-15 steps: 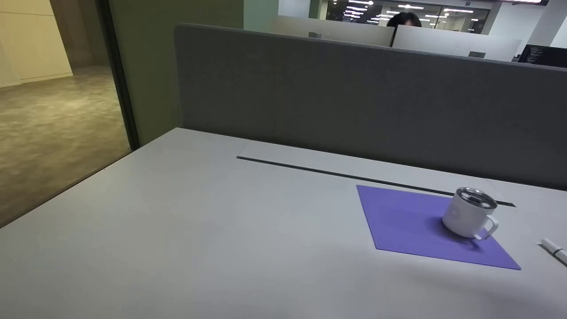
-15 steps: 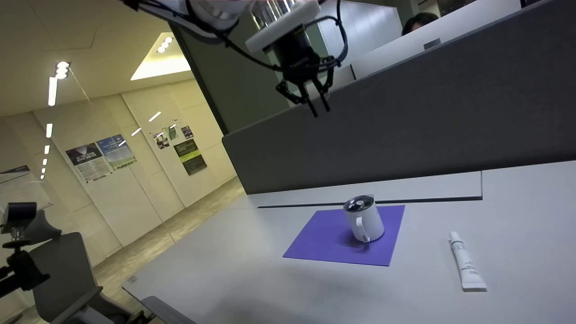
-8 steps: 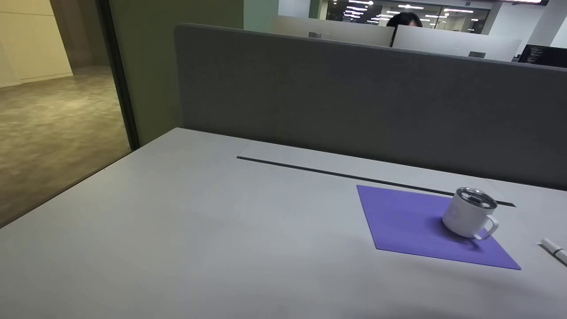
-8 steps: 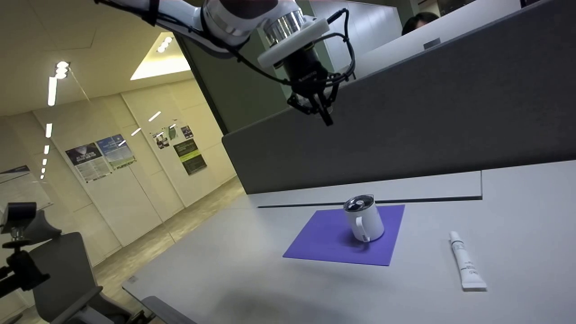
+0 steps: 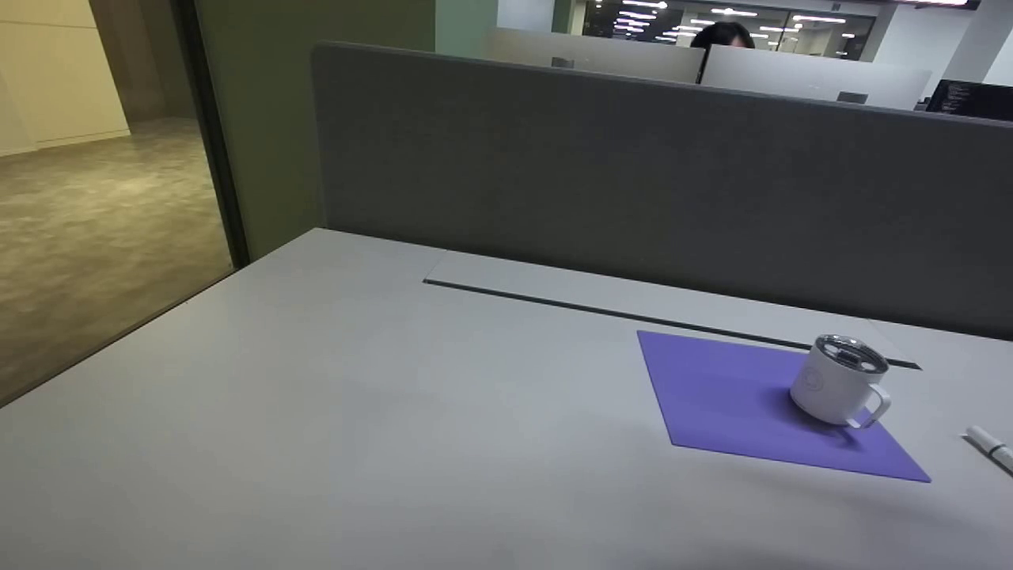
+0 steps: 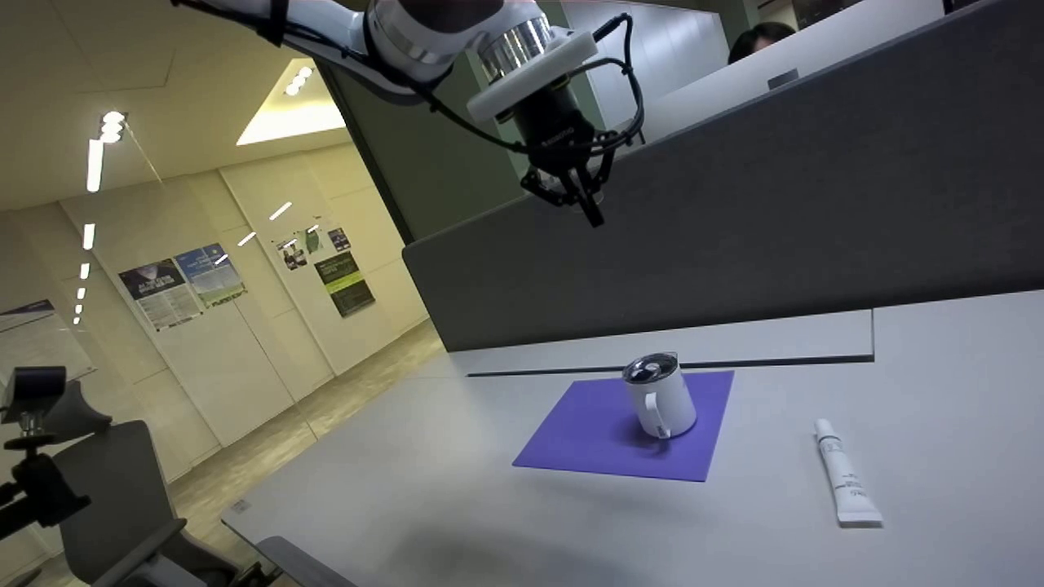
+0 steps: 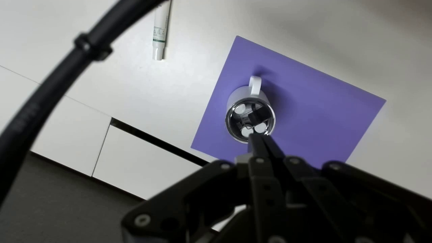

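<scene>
In an ext. view: white mug (image 5: pixel 831 389) w/ lid, upright on purple mat (image 5: pixel 716 392); tube (image 5: pixel 992 448) beside mat, partly out of frame. In an ext. view: gripper (image 6: pixel 596 222) well above mat, jaws tog. Wrist view: jaws tog., mug nearer one end of mat.

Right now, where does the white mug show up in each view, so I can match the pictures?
In an exterior view: the white mug is far right, below mid-height, handle on its right.
In an exterior view: the white mug is right of centre, below mid-height, handle toward the camera.
Wrist view: the white mug is slightly right of centre, lid visible, handle pointing up the picture.
Shared landmark: the purple sheet under it.
</scene>
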### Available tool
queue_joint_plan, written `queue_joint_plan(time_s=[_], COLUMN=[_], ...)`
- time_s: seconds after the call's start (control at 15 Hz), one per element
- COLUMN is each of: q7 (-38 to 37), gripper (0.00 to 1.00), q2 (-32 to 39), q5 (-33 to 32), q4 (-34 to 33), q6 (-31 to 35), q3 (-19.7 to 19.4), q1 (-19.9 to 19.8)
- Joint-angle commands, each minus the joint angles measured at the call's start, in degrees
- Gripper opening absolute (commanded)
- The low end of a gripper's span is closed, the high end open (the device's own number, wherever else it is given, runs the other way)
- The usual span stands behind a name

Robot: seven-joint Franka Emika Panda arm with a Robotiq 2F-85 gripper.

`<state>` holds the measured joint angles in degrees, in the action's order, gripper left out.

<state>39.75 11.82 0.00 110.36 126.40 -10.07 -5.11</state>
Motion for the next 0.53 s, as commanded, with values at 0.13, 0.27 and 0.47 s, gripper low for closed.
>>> queue_joint_plan(time_s=[0.13,0.27,0.47], q7=[1.65,1.87,1.33], gripper=[0.00,0.00,0.00], q2=[2.22,4.84,9.13], q5=[3.66,4.36,3.15], q4=[-0.20,-0.94,-2.00], q6=[5.41,9.31,10.41], q3=[3.93,5.30,6.98], q1=[-3.22,-3.51,-3.58])
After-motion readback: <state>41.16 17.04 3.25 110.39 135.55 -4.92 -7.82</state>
